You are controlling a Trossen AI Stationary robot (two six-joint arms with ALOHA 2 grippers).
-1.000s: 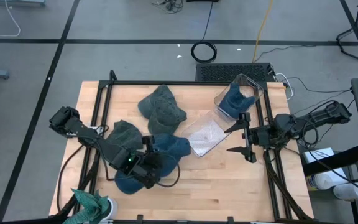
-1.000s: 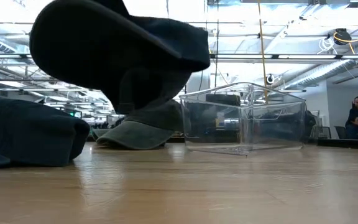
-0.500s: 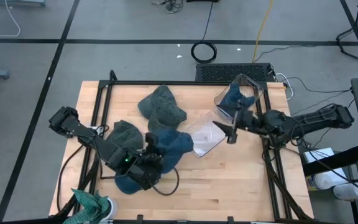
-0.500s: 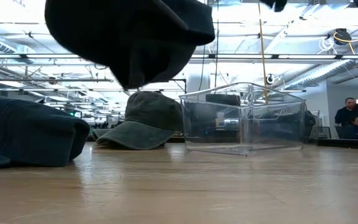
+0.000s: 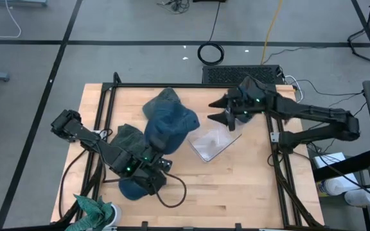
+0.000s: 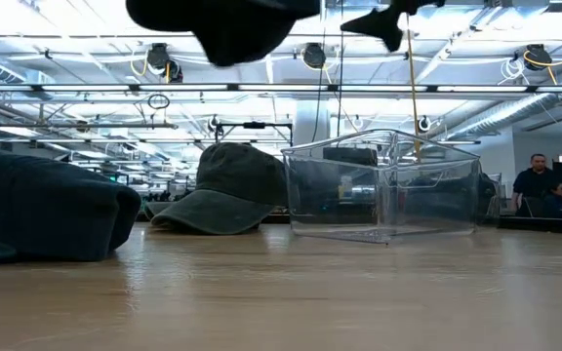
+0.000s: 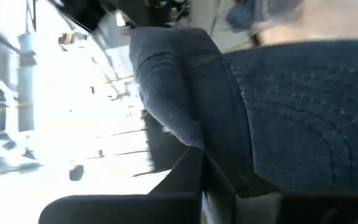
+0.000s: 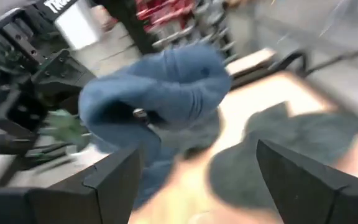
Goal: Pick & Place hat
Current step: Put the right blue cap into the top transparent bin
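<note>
Your left tool (image 5: 151, 156) is clamped on a soft blue denim cap (image 5: 167, 127) with stitched panels, held aloft over the pale wooden tabletop (image 5: 236, 186). Your right tool (image 5: 224, 110) gapes wide beside the clear plastic box (image 6: 383, 185).

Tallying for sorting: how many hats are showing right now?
5: held blue hat in left gripper; grey-green hat under it; second grey-green hat beside left arm; blue hat front-left; blue hat in clear bin. Bin may hide more.

We see a grey floor (image 5: 108, 25) crossed by dark tape lines (image 5: 140, 42), a coiled black cable (image 5: 211, 52) beyond the tabletop's far edge, overhead strip lights (image 6: 476, 58), ceiling pipework, a person (image 6: 534, 180) seated at the room's far side.
</note>
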